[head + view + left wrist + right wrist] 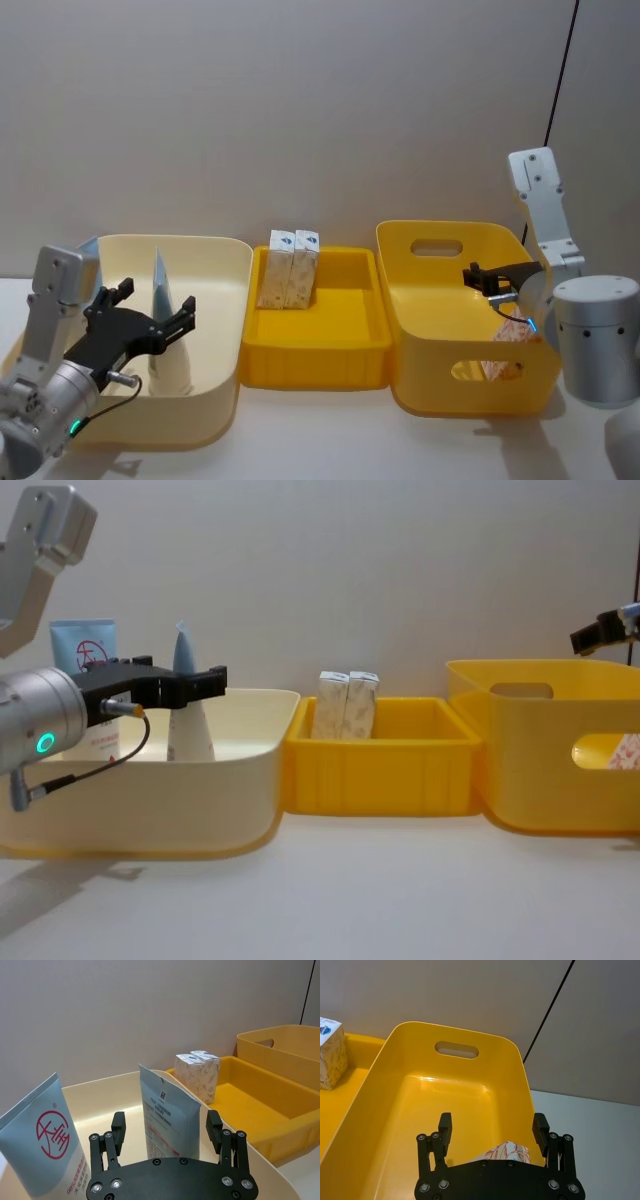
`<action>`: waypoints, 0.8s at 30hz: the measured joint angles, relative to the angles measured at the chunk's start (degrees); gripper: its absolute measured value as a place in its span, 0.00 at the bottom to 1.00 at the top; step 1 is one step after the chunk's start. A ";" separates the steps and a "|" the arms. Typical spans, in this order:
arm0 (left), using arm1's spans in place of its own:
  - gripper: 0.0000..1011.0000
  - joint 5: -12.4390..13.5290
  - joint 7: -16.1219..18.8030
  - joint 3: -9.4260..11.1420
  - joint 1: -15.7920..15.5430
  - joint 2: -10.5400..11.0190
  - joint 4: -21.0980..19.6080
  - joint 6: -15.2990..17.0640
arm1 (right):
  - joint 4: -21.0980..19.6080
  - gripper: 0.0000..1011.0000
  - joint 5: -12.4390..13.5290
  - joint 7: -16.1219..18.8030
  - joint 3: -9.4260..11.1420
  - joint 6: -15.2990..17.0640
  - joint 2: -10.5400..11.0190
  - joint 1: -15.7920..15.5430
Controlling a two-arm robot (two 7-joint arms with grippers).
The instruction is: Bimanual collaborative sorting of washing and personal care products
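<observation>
Left claw [155, 298]: we see it released, near the white tube [172, 365].
Right claw [492, 1121]: released above a carton [507, 1151] in the yellow bin [470, 1067].

Left gripper [166, 1122] and right gripper [492, 1125] both hover, fingers spread wide apart

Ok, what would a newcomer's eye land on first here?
Three bins in a row: a cream bin on the left, a shallow yellow tray with two upright cartons in the middle, a tall yellow bin on the right. The left gripper hangs open before a white tube standing in the cream bin; the right gripper, open, hangs above a carton in the tall bin.
</observation>
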 joint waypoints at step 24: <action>0.47 -0.09 -1.20 0.10 -1.61 -0.89 1.92 -0.27 | 0.00 0.99 0.00 0.00 0.00 0.00 0.00 0.00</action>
